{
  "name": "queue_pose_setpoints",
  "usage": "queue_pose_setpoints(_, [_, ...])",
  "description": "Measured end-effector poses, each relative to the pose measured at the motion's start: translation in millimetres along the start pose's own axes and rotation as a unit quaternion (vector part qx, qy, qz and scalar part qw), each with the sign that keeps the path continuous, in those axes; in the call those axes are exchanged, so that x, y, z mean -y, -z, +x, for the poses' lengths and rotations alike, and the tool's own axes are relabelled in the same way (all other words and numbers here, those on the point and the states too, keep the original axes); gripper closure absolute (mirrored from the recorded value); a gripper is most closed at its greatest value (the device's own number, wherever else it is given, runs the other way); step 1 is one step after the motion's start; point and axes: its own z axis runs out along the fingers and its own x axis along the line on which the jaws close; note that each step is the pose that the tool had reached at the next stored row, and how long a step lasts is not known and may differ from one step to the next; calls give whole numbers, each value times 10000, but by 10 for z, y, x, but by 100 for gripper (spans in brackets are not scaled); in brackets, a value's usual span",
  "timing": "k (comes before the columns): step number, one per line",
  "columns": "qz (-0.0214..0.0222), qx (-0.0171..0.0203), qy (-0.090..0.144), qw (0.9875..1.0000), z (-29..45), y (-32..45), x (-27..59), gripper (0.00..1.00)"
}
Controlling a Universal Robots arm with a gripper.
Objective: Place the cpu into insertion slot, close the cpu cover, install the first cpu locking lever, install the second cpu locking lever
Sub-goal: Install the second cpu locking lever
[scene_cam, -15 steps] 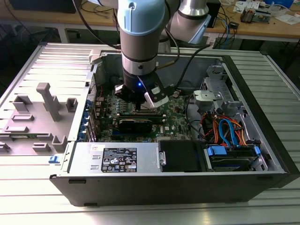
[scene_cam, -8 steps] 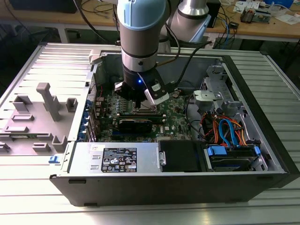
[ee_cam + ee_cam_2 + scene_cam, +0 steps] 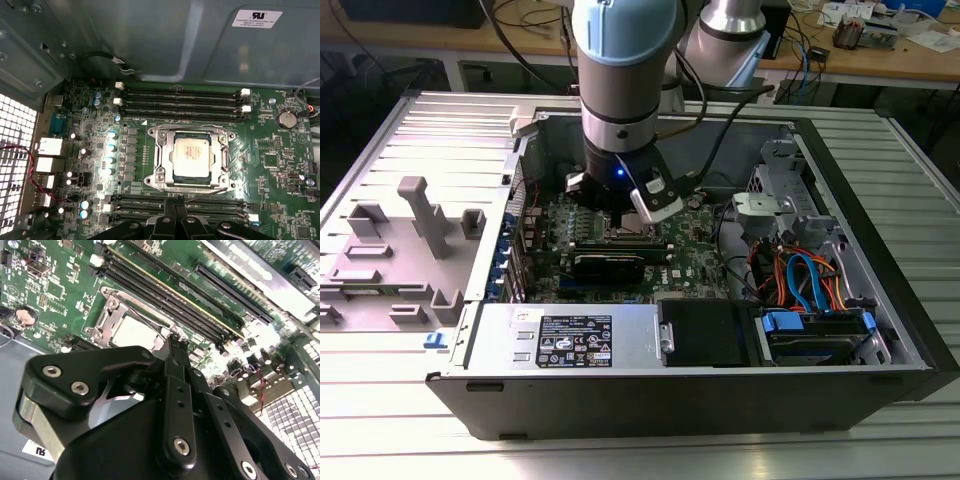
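Inside the open computer case (image 3: 880, 330), the gripper (image 3: 176, 204) hangs low over the green motherboard (image 3: 280, 165), just beside the insertion slot (image 3: 161, 175) on the side facing one bank of long black memory slots (image 3: 180, 97). Its fingers (image 3: 176, 347) are pressed together into a narrow point with no gap visible between them, and nothing sits between the tips; so it is clenched on nothing. In the first wrist view a thin wire lever (image 3: 210, 192) runs along the socket's near edge, its end very close to the fingertips (whether they actually touch it I cannot tell).

The cpu (image 3: 190, 152) lies flat in the slot, its pale metal top showing through the cut-out of the cpu cover (image 3: 225, 150), which is folded down around it. The second wrist view shows the same socket past the black finger linkages, the chip (image 3: 134, 332) seated and the frame (image 3: 107, 315) lying over its edges.

In the exterior view the arm (image 3: 620, 90) comes straight down into the case, which rests on a ribbed metal worktop (image 3: 380, 400). The case also holds a power supply (image 3: 570, 340) along its front wall, a black drive bay (image 3: 705, 330) next to it, and a bundle of orange and blue cables (image 3: 805, 280) toward the exterior view's right. A grey plastic fixture (image 3: 415, 215) stands on the worktop at the exterior view's left.
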Motion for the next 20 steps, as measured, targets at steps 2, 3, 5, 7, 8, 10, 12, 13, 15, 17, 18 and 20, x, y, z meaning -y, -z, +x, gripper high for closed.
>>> queue_pose_setpoints(2, [-11, 0, -1, 10000, 6, -36, 30, 89])
queue_pose_setpoints(3, [-11, 0, 0, 10000, 8, -58, 36, 89])
queue_pose_setpoints(5, [-28, 1, -1, 10000, 18, -81, 41, 89])
queue_pose_setpoints(7, [-56, 3, 0, 10000, 51, -108, 44, 89])
queue_pose_setpoints(8, [-64, 3, -1, 10000, 59, -116, 45, 89])
queue_pose_setpoints(10, [-72, 3, 0, 10000, 60, -139, 50, 89])
queue_pose_setpoints(12, [-74, 1, -1, 10000, 65, -163, 55, 89])
queue_pose_setpoints(13, [-75, -7, -3, 10000, 68, -171, 57, 89])
queue_pose_setpoints(15, [-78, -62, -15, 9999, 68, -182, 60, 89])
queue_pose_setpoints(17, [-81, -107, -25, 9999, 69, -203, 64, 89])
queue_pose_setpoints(18, [-83, -114, -27, 9999, 70, -214, 66, 89])
queue_pose_setpoints(20, [-103, -115, -27, 9999, 68, -237, 72, 89])
